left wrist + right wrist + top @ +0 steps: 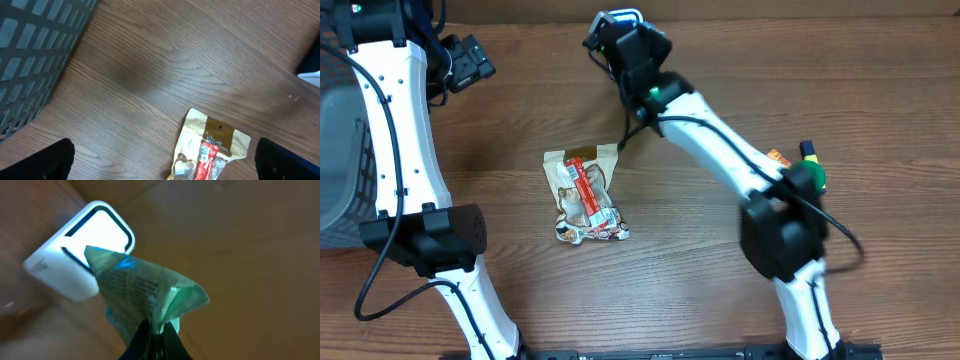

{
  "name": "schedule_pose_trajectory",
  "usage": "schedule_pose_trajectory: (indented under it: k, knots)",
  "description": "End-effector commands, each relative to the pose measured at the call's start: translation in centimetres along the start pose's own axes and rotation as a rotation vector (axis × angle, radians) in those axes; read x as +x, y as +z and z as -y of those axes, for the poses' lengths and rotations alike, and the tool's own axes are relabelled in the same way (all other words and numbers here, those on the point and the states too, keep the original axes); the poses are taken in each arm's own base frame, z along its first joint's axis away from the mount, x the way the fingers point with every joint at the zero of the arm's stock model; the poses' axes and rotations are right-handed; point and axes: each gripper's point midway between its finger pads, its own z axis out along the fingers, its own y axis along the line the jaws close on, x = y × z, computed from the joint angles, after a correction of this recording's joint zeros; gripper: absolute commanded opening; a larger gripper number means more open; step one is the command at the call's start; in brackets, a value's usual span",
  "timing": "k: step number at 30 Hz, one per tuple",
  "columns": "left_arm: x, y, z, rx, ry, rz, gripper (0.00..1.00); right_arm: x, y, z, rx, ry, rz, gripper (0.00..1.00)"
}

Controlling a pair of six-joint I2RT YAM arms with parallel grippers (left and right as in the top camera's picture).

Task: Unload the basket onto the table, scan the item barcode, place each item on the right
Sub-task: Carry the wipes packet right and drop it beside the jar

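My right gripper [156,330] is shut on the crumpled edge of a pale green printed packet [145,287]. The packet hangs in front of the white barcode scanner [80,255], whose window glows bright, and its printed face is turned away from that window. From overhead, the right gripper [612,40] sits at the table's far middle, right by the scanner [620,17]. My left gripper [470,62] is at the far left, open and empty. Its dark fingers [45,162] stand wide apart above the wood.
A tan snack bag with a red label [585,195] lies flat mid-table and also shows under the left wrist, the bag [210,145]. A grey mesh basket [340,150] stands at the left edge. A green and yellow object [812,172] lies at the right.
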Motion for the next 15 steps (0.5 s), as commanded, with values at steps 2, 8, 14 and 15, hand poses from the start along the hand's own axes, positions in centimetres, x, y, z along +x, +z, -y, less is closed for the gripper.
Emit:
schedule_pose_trajectory:
  k: [2, 8, 14, 15]
  knots:
    - [0.2, -0.1, 0.2, 0.001, 0.025, -0.003, 1.0, 0.7, -7.7, 4.0, -0.181, 0.207, 0.021, 0.04]
    - [0.2, -0.1, 0.2, 0.001, 0.025, -0.003, 1.0, 9.9, -10.8, -1.8, -0.579, 0.153, -0.288, 0.05]
    - [0.2, -0.1, 0.2, 0.001, 0.025, -0.003, 1.0, 17.6, -11.1, -2.1, -0.646, 0.222, -0.573, 0.08]
    - [0.2, -0.1, 0.2, 0.001, 0.025, -0.003, 1.0, 18.5, -11.0, -2.0, -0.641, 0.252, -0.605, 0.08]
